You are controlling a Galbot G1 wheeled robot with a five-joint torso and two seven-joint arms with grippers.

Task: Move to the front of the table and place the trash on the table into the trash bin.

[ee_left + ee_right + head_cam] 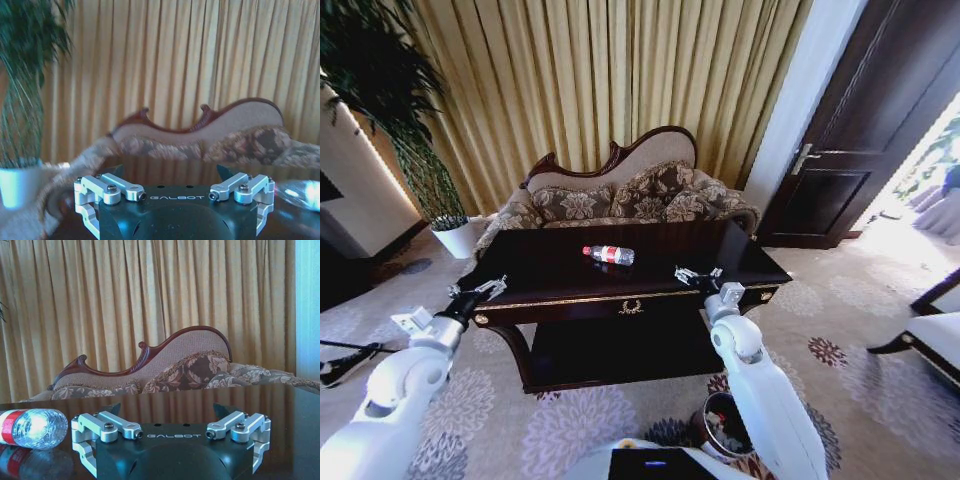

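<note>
A clear plastic bottle with a red label [608, 254] lies on its side near the middle of the dark glossy table [650, 262]. My right gripper [695, 277] hovers open over the table's front right part, a little above the tabletop and a short way right of the bottle [32, 427]. Its fingers [222, 410] are spread with nothing between them. My left gripper [490, 290] is open at the table's front left corner, and the bottle [300, 192] shows blurred far off in its wrist view. The trash bin [725, 425] stands on the carpet below my right arm.
A patterned sofa [630, 200] stands right behind the table. A white plant pot [455, 238] with a tall plant is at the back left, and a dark door [860, 130] at the back right. A chair [930, 335] sits on the right.
</note>
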